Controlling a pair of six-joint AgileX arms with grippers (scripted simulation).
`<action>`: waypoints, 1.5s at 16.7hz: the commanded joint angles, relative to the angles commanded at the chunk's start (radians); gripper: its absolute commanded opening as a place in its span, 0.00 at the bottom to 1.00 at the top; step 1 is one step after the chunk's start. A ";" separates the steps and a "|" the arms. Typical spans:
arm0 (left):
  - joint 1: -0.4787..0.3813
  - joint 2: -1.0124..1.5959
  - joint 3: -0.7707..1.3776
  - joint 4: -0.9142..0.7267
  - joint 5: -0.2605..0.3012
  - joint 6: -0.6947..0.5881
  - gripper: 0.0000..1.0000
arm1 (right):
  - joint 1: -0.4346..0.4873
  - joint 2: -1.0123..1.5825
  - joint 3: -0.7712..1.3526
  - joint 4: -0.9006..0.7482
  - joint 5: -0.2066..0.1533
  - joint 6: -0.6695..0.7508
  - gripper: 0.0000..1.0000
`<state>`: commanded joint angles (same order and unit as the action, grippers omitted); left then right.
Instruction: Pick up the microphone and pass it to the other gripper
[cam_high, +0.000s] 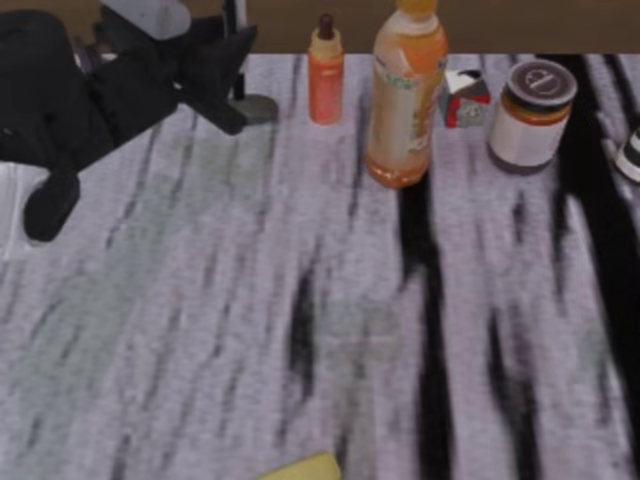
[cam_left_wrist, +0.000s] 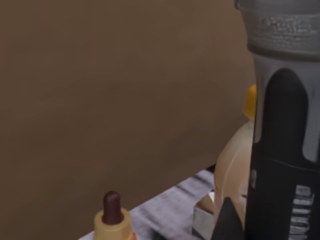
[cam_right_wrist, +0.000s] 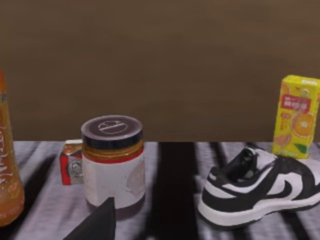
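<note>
The microphone stands upright close in front of the left wrist camera, grey mesh head up and black handle running down out of view. In the top view it is most likely the thin black stick at the far left of the table, rising just beside the tip of the left gripper, with its head cut off by the picture's edge. The left gripper points toward the table's right side. Whether it is closed on the handle cannot be told from any view, though the microphone sits where a held one would.

The right gripper shows only as a dark tip low in its own wrist view and is absent from the top view. How wide it stands cannot be told either. It faces the jar, the shoe and the juice carton, so it appears to wait in front of them, on the table's right part.

The handover turns on this: the microphone's long axis is vertical, it is with the left arm, and the right arm is well apart across the table. The big orange bottle and the small bottle stand between them along the back edge. A meeting point nearer the open middle looks safer, with the right gripper taking the bare handle crosswise.
</note>
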<state>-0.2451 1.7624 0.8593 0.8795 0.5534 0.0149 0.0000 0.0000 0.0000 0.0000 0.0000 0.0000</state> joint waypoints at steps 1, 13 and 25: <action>0.000 -0.005 -0.002 0.011 0.005 0.003 0.00 | 0.000 0.000 0.000 0.000 0.000 0.000 1.00; -0.243 -0.157 -0.031 -0.075 -0.251 0.001 0.00 | 0.000 0.000 0.000 0.000 0.000 0.000 1.00; -0.386 -0.261 -0.052 -0.127 -0.401 -0.001 0.00 | 0.000 0.000 0.000 0.000 0.000 0.000 1.00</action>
<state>-0.6308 1.5015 0.8075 0.7526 0.1528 0.0134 0.0000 0.0000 0.0000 0.0000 0.0000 0.0000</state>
